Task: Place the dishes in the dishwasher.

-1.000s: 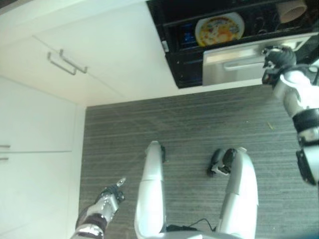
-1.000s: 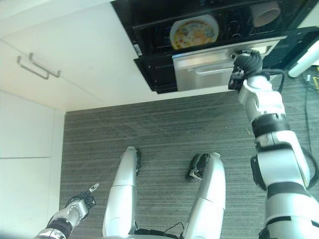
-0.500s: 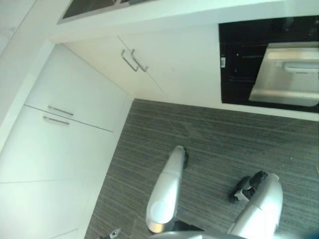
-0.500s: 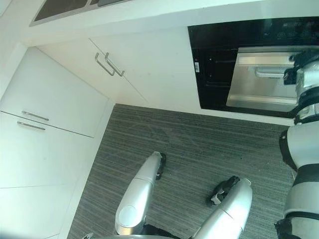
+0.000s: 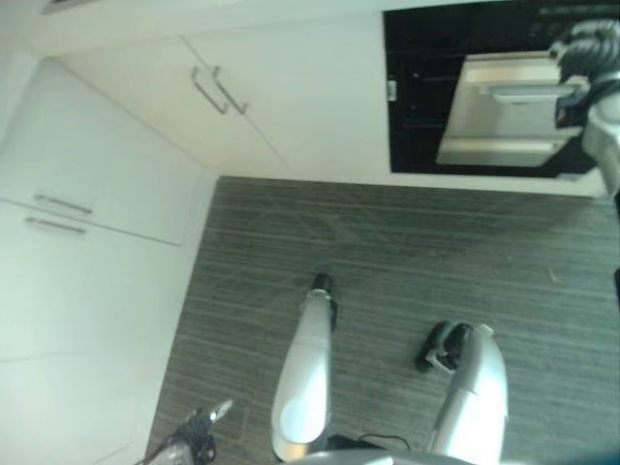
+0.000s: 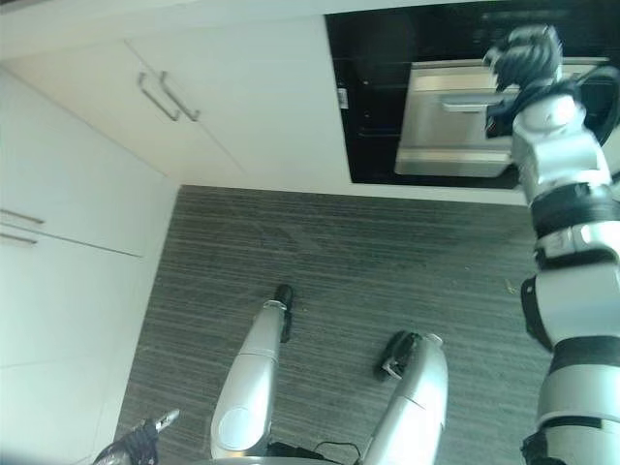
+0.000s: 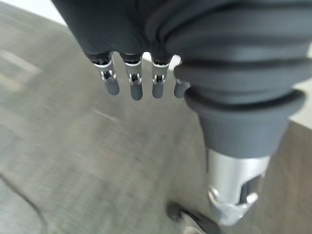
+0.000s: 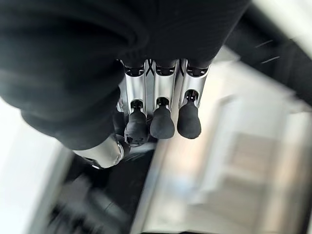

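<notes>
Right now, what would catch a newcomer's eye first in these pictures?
The stainless dishwasher door, partly open in its black recess among white cabinets, with the right hand raised against its upper edge. The left hand hangs low over the grey striped floor, fingers straight.

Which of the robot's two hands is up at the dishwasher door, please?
The right hand: it is raised against the silver dishwasher door in the black opening. The left hand hangs low over the striped grey floor, far from the door.

Grey striped floor (image 5: 387, 252) (below white cabinets (image 5: 145, 116)).
</notes>
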{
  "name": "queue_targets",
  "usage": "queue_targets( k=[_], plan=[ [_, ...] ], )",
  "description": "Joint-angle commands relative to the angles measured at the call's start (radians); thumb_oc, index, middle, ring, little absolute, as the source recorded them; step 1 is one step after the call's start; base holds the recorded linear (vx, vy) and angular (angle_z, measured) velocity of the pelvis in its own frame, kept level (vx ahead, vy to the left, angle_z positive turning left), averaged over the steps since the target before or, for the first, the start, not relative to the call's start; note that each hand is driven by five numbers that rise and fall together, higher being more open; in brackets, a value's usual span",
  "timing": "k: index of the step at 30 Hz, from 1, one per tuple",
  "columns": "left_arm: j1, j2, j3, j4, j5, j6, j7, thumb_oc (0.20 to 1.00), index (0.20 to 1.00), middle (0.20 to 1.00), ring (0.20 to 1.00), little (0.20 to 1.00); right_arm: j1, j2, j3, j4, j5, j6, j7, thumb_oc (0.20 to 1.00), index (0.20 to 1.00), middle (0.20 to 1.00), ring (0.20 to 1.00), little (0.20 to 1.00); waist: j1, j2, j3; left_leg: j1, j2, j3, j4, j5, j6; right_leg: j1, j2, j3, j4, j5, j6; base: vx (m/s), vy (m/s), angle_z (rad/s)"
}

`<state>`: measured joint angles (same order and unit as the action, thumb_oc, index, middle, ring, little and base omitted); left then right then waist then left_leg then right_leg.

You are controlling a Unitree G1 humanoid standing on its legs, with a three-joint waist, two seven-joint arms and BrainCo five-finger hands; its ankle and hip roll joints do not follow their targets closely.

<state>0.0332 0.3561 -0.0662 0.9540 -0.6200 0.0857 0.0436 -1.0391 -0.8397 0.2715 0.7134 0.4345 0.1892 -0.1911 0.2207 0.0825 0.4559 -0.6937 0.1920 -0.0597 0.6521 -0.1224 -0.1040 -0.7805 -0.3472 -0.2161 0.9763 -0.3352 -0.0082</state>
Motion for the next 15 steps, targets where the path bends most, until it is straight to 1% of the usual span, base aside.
queue_targets(
  k=[1,2,3,4,5,6,7,8,9,10,11,12,14,15],
  plan=[
    [0.02,0.055,0.036,0.037,-0.084,0.012,0.054,1.0,1.0,1.0,1.0,1.0,0.025,0.001,-0.034,-0.067,-0.013,-0.049,-0.003,0.2,0.2,0.2,0.2,0.2,-0.022,-0.009,-0.042,-0.03,0.019,0.073,-0.029,0.086,0.031,0.04,-0.037,0.052,-0.125,0.125,0.054,-0.08,0.199,-0.68],
    [-0.003,0.061,0.035,0.025,-0.096,0.023,0.067,1.0,1.0,1.0,1.0,1.0,0.073,0.009,-0.052,-0.1,-0.031,-0.047,0.001,0.2,0.2,0.2,0.2,0.2,-0.032,-0.021,-0.047,-0.014,0.019,0.08,-0.044,0.08,0.033,0.063,-0.031,0.046,-0.164,0.137,0.064,-0.12,0.288,-0.46],
    [-0.069,0.074,0.033,-0.006,-0.12,0.022,0.114,1.0,1.0,1.0,1.0,1.0,0.221,0.033,-0.101,-0.167,-0.008,-0.06,0.012,0.2,0.2,0.2,0.2,0.2,-0.062,-0.067,-0.064,0.047,0.013,0.107,-0.087,0.058,0.035,0.147,-0.022,0.021,-0.301,0.186,0.098,-0.13,0.412,-0.55],
    [-0.118,0.08,0.03,-0.03,-0.118,0.014,0.137,1.0,1.0,1.0,1.0,1.0,0.331,0.08,-0.128,-0.193,0.004,-0.097,0.031,0.2,0.2,0.2,0.2,0.2,-0.081,-0.099,-0.076,0.105,0.013,0.132,-0.127,0.039,0.037,0.221,-0.026,0.004,-0.416,0.234,0.127,-0.09,0.567,-0.27],
    [-0.189,0.084,0.001,-0.067,-0.118,-0.003,0.176,1.0,1.0,1.0,1.0,1.0,0.493,0.142,-0.153,-0.187,-0.018,-0.15,0.037,0.2,0.2,0.2,0.2,0.2,-0.108,-0.142,-0.104,0.202,-0.006,0.158,-0.192,0.012,0.039,0.362,-0.025,-0.004,-0.603,0.32,0.159,0.0,0.455,-0.32],
    [-0.2,0.084,-0.004,-0.079,-0.114,-0.012,0.179,1.0,1.0,1.0,1.0,1.0,0.549,0.158,-0.157,-0.191,-0.065,-0.173,0.041,0.2,0.2,0.2,0.2,0.2,-0.117,-0.152,-0.114,0.241,-0.016,0.166,-0.225,0.01,0.039,0.421,-0.019,-0.01,-0.67,0.346,0.168,-0.01,0.425,-0.28],
    [-0.213,0.086,-0.015,-0.109,-0.1,-0.006,0.168,1.0,1.0,1.0,1.0,1.0,0.646,0.182,-0.154,-0.187,-0.063,-0.205,0.056,0.2,0.2,0.2,0.2,0.2,-0.125,-0.167,-0.134,0.298,-0.038,0.187,-0.293,0.037,0.049,0.505,-0.019,-0.038,-0.76,0.399,0.169,0.04,0.307,-0.04],
    [-0.208,0.083,-0.015,-0.119,-0.064,-0.015,0.143,1.0,1.0,1.0,1.0,1.0,0.726,0.216,-0.178,-0.164,-0.032,-0.238,0.103,0.282,0.282,0.282,0.282,0.282,-0.124,-0.169,-0.156,0.36,-0.053,0.195,-0.342,0.038,0.053,0.58,-0.021,-0.051,-0.79,0.406,0.171,0.15,0.358,0.07],
    [-0.185,0.078,-0.005,-0.125,-0.02,-0.02,0.104,1.0,1.0,1.0,1.0,1.0,0.798,0.265,-0.196,-0.121,-0.02,-0.277,0.157,0.511,0.511,0.511,0.511,0.511,-0.116,-0.17,-0.181,0.44,-0.071,0.203,-0.396,0.034,0.066,0.627,-0.037,-0.076,-0.76,0.441,0.182,0.39,0.195,0.15],
    [-0.117,0.064,0.005,-0.083,0.028,-0.082,0.025,1.0,1.0,1.0,1.0,1.0,0.884,0.338,-0.197,-0.043,-0.002,-0.335,0.203,1.0,1.0,1.0,1.0,1.0,-0.116,-0.169,-0.214,0.512,-0.085,0.18,-0.453,0.03,0.079,0.672,0.001,-0.034,-0.768,0.435,0.179,0.47,0.035,0.14],
    [-0.049,0.053,0.009,-0.007,0.068,-0.183,-0.088,1.0,1.0,1.0,1.0,1.0,0.927,0.377,-0.215,0.078,0.002,-0.399,0.245,1.0,1.0,1.0,1.0,1.0,-0.124,-0.166,-0.227,0.55,-0.102,0.137,-0.482,0.023,0.092,0.69,0.056,0.021,-0.812,0.411,0.174,0.47,-0.175,0.27],
    [-0.014,0.047,0.016,0.031,0.127,-0.253,-0.145,1.0,1.0,1.0,1.0,1.0,0.963,0.415,-0.23,0.154,0.036,-0.422,0.292,1.0,1.0,1.0,1.0,1.0,-0.135,-0.169,-0.235,0.578,-0.119,0.106,-0.507,0.023,0.102,0.691,0.094,0.063,-0.855,0.404,0.172,0.32,-0.188,0.95],
    [0.007,0.041,0.015,0.069,0.153,-0.289,-0.208,1.0,1.0,1.0,1.0,1.0,0.988,0.452,-0.242,0.244,0.046,-0.446,0.332,1.0,1.0,1.0,1.0,1.0,-0.146,-0.171,-0.247,0.62,-0.134,0.083,-0.543,0.022,0.106,0.696,0.124,0.088,-0.9,0.416,0.175,0.23,-0.147,1.88],
    [0.013,0.037,0.02,0.08,0.143,-0.284,-0.256,1.0,1.0,1.0,1.0,1.0,0.992,0.462,-0.247,0.278,0.043,-0.443,0.338,1.0,1.0,1.0,1.0,1.0,-0.149,-0.171,-0.253,0.642,-0.139,0.083,-0.562,0.022,0.106,0.704,0.134,0.087,-0.919,0.421,0.178,0.26,-0.188,1.87]
  ],
)
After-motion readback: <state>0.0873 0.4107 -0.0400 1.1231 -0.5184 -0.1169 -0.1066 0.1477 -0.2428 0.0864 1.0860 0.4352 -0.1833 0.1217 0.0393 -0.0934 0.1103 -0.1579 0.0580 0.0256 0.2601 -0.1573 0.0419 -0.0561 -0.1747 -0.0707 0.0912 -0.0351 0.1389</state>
